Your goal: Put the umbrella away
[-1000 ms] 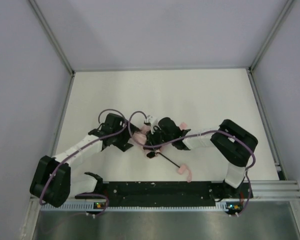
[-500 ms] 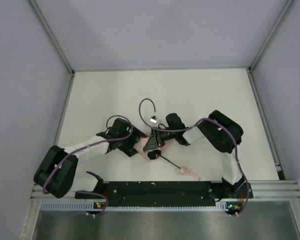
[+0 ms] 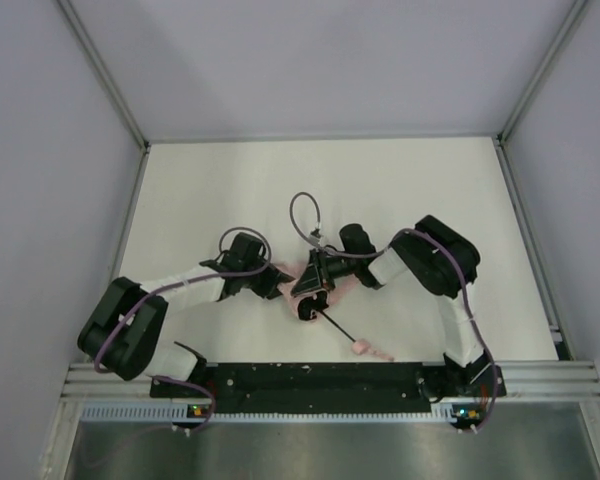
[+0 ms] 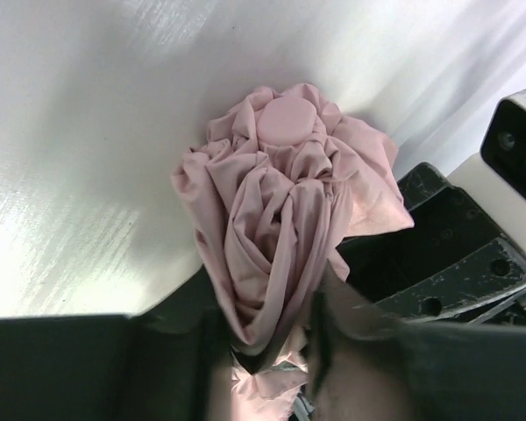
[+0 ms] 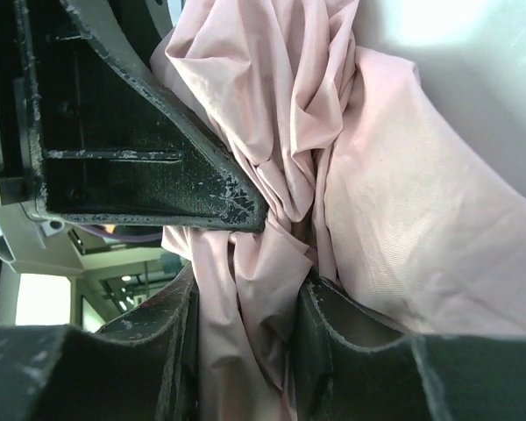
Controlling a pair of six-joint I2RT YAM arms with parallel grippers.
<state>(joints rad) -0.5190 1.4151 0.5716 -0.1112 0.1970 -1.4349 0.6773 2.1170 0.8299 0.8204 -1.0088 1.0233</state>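
The umbrella (image 3: 285, 271) lies folded on the white table (image 3: 380, 190), its pale pink fabric bunched between both grippers. A thin black shaft (image 3: 338, 326) runs from the bundle toward the near right and ends in a small pink handle (image 3: 364, 348). My left gripper (image 3: 271, 278) is shut on the fabric from the left. In the left wrist view (image 4: 265, 355) the cloth is pinched between the fingers, below the umbrella's round pink cap (image 4: 287, 118). My right gripper (image 3: 315, 283) grips the same bundle from the right, its jaws shut on a fold of fabric (image 5: 245, 351).
A black rail (image 3: 320, 378) runs along the near edge by the arm bases. Grey walls with aluminium posts close in the table on three sides. A purple cable (image 3: 302, 210) loops up above the right wrist. The right gripper's body (image 4: 447, 254) sits close beside the left gripper.
The left gripper moved right onto the fabric and closed from wide open. The right arm swung its elbow inward while holding the bundle. The handle shifted slightly toward the near edge.
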